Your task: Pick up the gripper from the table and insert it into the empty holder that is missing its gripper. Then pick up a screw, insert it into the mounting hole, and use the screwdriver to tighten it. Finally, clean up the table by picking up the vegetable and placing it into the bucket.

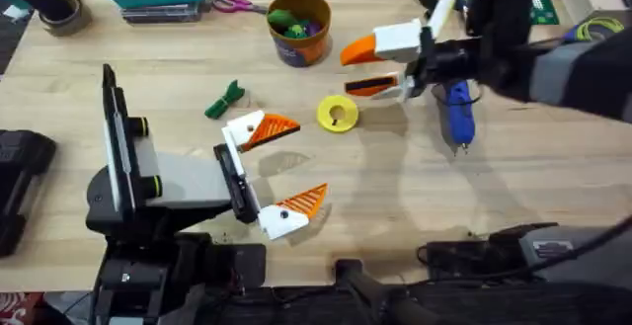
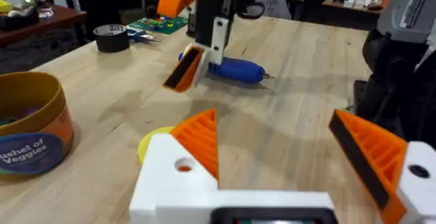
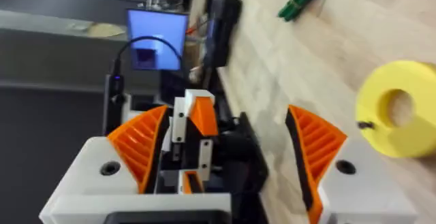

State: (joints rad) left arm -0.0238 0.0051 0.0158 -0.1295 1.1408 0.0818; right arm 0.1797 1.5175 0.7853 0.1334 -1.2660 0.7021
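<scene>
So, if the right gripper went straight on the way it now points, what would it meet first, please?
Most likely the left gripper: the right wrist view shows it straight ahead of the right gripper, framed by its open fingers. The yellow disc lies off to one side. Depth is unclear.

Screwdriver [image 1: 457,108] partly hidden under right arm; bucket [image 2: 30,132] cut off.

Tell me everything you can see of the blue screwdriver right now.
The screwdriver is a bright blue, pen-shaped tool that looks like plastic, with a thin metal tip at the end nearer the arms' bases. It lies flat on the wooden table, right of the yellow disc. The right gripper hangs beside it, apparently not touching.
</scene>
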